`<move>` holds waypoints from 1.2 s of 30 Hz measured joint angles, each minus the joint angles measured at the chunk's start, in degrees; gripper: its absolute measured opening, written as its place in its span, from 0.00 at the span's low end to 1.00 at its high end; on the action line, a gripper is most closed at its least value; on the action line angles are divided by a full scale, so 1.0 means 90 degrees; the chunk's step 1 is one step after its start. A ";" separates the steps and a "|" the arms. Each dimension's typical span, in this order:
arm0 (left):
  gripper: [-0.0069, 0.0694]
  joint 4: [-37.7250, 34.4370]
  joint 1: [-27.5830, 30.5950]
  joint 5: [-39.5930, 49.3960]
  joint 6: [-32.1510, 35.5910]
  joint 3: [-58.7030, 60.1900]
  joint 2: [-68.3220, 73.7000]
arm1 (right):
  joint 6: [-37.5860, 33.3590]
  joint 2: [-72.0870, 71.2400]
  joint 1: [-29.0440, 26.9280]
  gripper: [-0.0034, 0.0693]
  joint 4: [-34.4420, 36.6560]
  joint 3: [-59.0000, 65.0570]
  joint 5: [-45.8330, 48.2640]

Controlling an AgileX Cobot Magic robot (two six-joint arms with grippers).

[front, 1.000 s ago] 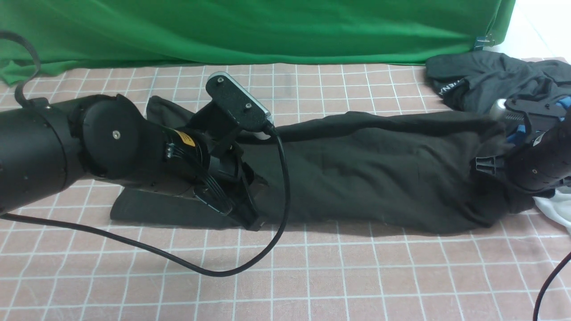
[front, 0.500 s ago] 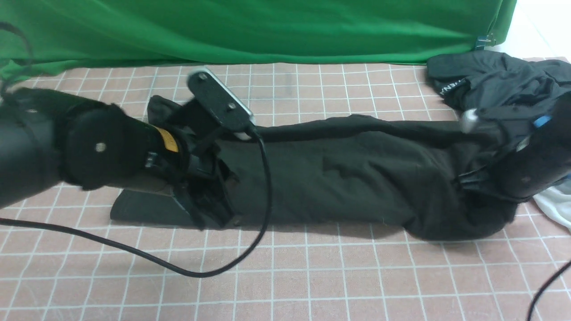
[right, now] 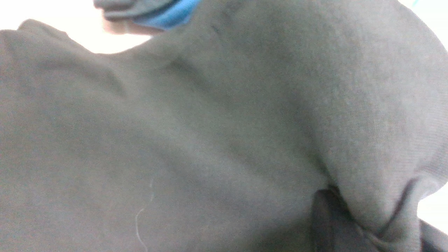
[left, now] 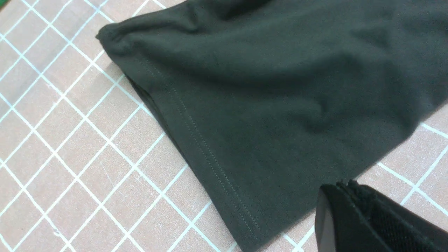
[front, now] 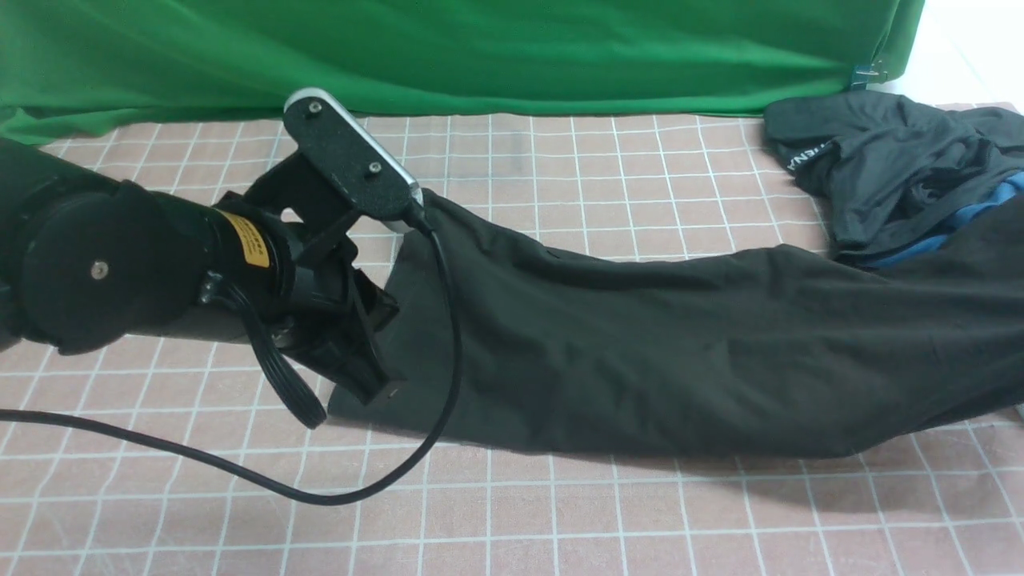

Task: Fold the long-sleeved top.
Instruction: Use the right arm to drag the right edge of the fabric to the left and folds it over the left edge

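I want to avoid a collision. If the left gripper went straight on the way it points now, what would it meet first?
Probably the black long-sleeved top. The left gripper points down and forward, shut and empty above the black long-sleeved top. Depth is unclear.

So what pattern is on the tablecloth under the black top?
The tablecloth is pinkish with a grid of thin white lines, clearest in the front view.

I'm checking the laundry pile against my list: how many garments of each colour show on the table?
Black: 1, the long-sleeved top, stretched across the checked cloth.
Dark grey: 1, the garment with white lettering, bunched at the far right.
Blue: 1, the blue shirt, only an edge showing beneath the grey one.
Total: 3
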 joint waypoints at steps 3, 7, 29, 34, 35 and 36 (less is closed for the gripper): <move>0.11 0.0097 0.0055 0.0000 -0.0174 0.0000 0.0000 | -0.0006 -0.0159 0.0091 0.19 0.0039 0.0005 0.0002; 0.11 0.0111 0.0608 0.0004 -0.0455 0.0000 0.0000 | -0.0006 -0.0466 0.0503 0.19 0.0039 0.0007 -0.0011; 0.11 -0.1484 0.1667 -0.0156 0.0168 0.0000 0.0000 | -0.0047 -0.0816 0.2233 0.19 0.0941 -0.1284 -0.0335; 0.11 -0.1509 0.1667 -0.0144 0.0168 0.0000 0.0000 | -0.0483 -0.0800 0.2233 0.19 0.1732 -0.1287 -0.0420; 0.11 -0.1509 0.1667 -0.0139 0.0168 0.0000 0.0000 | -0.0591 -0.0769 0.2233 0.19 0.1901 -0.1287 -0.0443; 0.11 -0.1509 0.1667 -0.0124 0.0168 0.0000 0.0000 | -0.0781 -0.0720 0.2239 0.19 0.2162 -0.1287 -0.0476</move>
